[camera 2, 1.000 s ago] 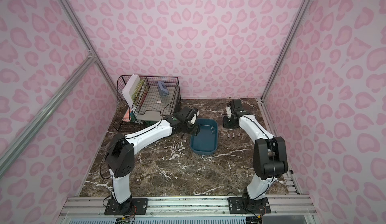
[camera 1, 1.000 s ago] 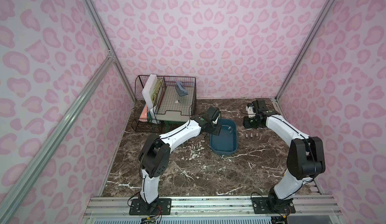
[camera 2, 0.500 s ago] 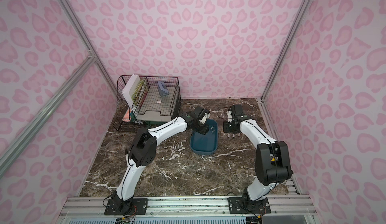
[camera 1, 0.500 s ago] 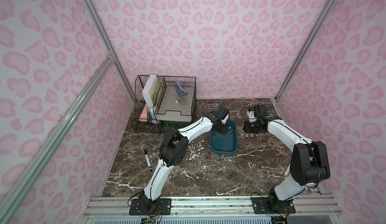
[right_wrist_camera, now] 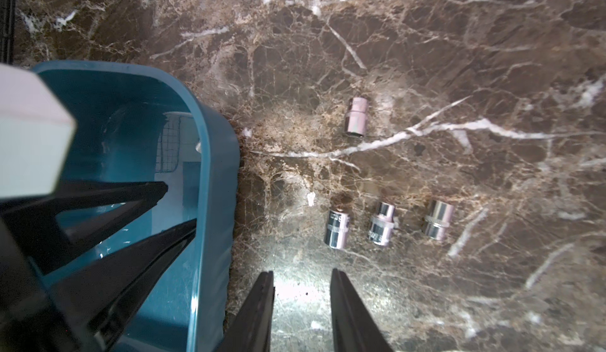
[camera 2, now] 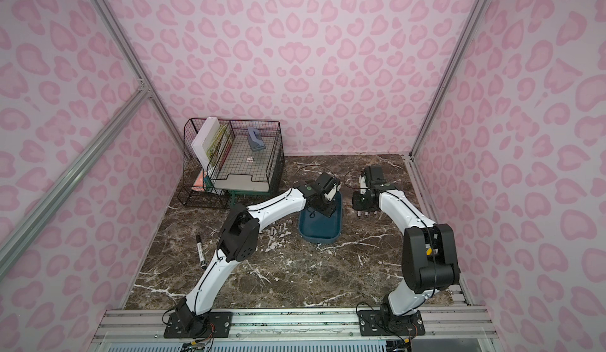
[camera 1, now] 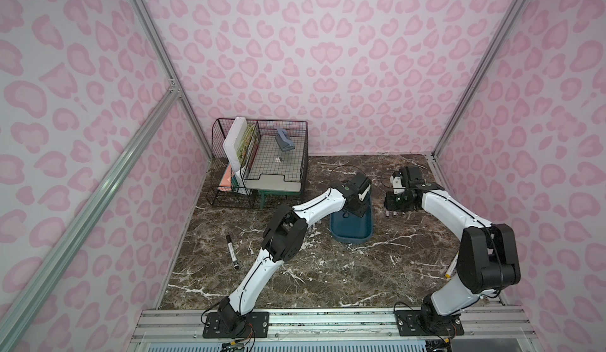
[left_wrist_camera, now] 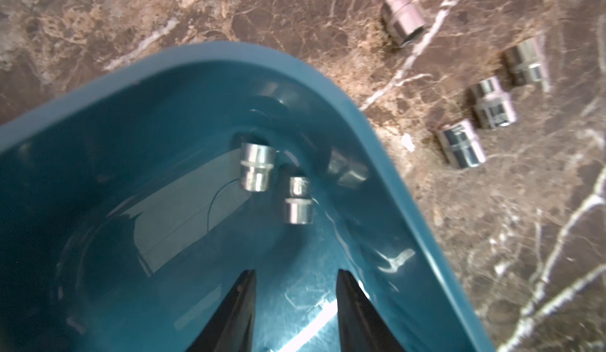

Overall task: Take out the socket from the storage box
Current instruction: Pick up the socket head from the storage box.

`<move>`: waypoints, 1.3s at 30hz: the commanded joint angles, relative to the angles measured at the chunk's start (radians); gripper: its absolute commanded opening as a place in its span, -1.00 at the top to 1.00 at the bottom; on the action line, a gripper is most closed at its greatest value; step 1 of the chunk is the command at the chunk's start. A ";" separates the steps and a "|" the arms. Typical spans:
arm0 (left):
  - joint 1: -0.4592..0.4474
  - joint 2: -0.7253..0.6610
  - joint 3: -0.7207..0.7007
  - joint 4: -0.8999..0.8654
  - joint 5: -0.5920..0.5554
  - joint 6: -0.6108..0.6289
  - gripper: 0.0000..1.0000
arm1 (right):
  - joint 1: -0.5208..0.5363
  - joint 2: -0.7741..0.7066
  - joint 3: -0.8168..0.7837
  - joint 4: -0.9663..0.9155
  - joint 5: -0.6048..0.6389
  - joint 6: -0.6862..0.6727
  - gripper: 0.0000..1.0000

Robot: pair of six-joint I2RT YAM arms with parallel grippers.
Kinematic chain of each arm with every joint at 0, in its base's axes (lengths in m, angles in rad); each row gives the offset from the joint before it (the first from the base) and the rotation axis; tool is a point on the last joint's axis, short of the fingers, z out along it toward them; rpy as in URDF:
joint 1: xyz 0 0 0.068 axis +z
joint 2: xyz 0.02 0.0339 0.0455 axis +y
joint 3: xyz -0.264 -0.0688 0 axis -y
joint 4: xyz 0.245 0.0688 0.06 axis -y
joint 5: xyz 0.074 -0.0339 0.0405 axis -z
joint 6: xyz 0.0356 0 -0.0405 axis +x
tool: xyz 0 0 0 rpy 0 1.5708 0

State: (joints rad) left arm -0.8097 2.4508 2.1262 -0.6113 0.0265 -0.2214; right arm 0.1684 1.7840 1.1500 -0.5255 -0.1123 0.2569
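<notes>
My left pincer (left_wrist_camera: 296,304) gapes half-wide, empty, inside the dark teal plastic storage box (left_wrist_camera: 147,111); two shiny steel sockets (left_wrist_camera: 256,166) lie ahead.

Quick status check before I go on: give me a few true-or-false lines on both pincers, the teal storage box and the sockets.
1. The left pincer is inside the dark teal plastic storage box, jaws apart, holding nothing. True.
2. The storage box holds no sockets. False: two silver metal sockets lie on its floor.
3. Four more silver sockets lie on the brown marble tabletop beside the box. True.
4. The right pincer is shut on a socket. False: it is open and empty above the tabletop.
5. The black marker pen lies in the box. False: it lies on the tabletop, outside the box.
</notes>
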 commanded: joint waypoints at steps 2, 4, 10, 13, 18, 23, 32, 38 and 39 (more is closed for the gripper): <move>0.000 0.027 0.044 -0.021 -0.036 0.017 0.10 | -0.004 -0.007 -0.006 0.027 -0.003 -0.001 0.31; -0.002 0.041 0.064 -0.024 -0.043 0.019 0.10 | -0.004 -0.009 -0.008 0.029 -0.003 0.000 0.30; -0.008 0.078 0.123 -0.041 -0.033 0.024 0.10 | -0.007 -0.009 -0.016 0.035 -0.003 0.001 0.30; -0.013 0.094 0.143 -0.048 -0.036 0.025 0.10 | -0.007 -0.008 -0.021 0.039 -0.007 0.002 0.30; -0.015 0.122 0.164 -0.049 -0.044 0.023 0.09 | -0.007 -0.008 -0.025 0.043 -0.015 0.002 0.30; -0.015 0.138 0.167 -0.047 -0.085 0.009 0.10 | -0.009 -0.012 -0.028 0.044 -0.019 0.002 0.31; -0.014 0.150 0.172 -0.030 -0.092 0.012 0.20 | -0.009 -0.015 -0.036 0.047 -0.027 0.003 0.31; -0.014 0.155 0.175 -0.014 -0.063 0.030 0.34 | -0.010 -0.014 -0.044 0.051 -0.027 0.004 0.30; -0.015 0.155 0.175 -0.010 -0.061 0.034 0.37 | -0.009 -0.013 -0.045 0.051 -0.028 0.004 0.31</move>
State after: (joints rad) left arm -0.8238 2.5965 2.2986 -0.6144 -0.0616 -0.2035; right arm 0.1596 1.7702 1.1069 -0.4992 -0.1387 0.2573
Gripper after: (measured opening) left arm 0.321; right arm 0.347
